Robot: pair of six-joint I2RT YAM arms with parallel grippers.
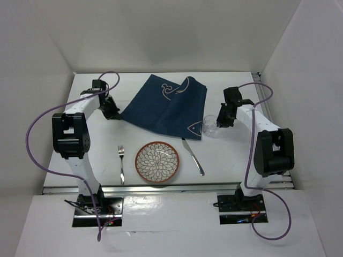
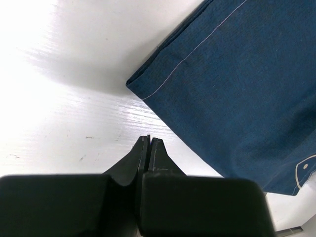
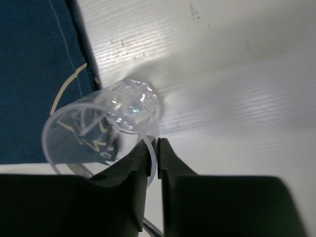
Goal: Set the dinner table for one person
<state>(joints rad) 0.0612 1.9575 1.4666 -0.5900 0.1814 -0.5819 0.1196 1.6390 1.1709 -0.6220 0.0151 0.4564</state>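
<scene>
Two arms stand bolted at the near edge, left and right, in front of one white surface (image 1: 236, 160). It fills the middle of the top view, its long axis running left to right, parallel to the line of the arm bases. One metal rail (image 1: 161, 187) borders its near edge.

Nearest row, left to right:
- One fork (image 1: 121, 163), long axis near to far, tines pointing far.
- One round plate (image 1: 157, 162) with a petal pattern and a brown rim, just right of the fork and apart from it.
- One knife (image 1: 193, 157), lying at a slant from far-left to near-right, just right of the plate.

Middle band:
- One clear glass (image 1: 209, 125) at the right edge of the mat, beside the fish drawing.
- The right gripper (image 3: 154, 143) is clamped on the glass (image 3: 106, 123) at its rim. The thin wall between the fingers shows only in the right wrist view.
- The left gripper (image 2: 149, 140) is clenched with nothing between its fingers, which the left wrist view alone makes plain. It hangs over bare surface just beside the mat's left corner.

Farthest:
- One dark blue cloth mat (image 1: 166, 107) with white drawings, lying askew across the far half of the surface, between the two grippers.
</scene>
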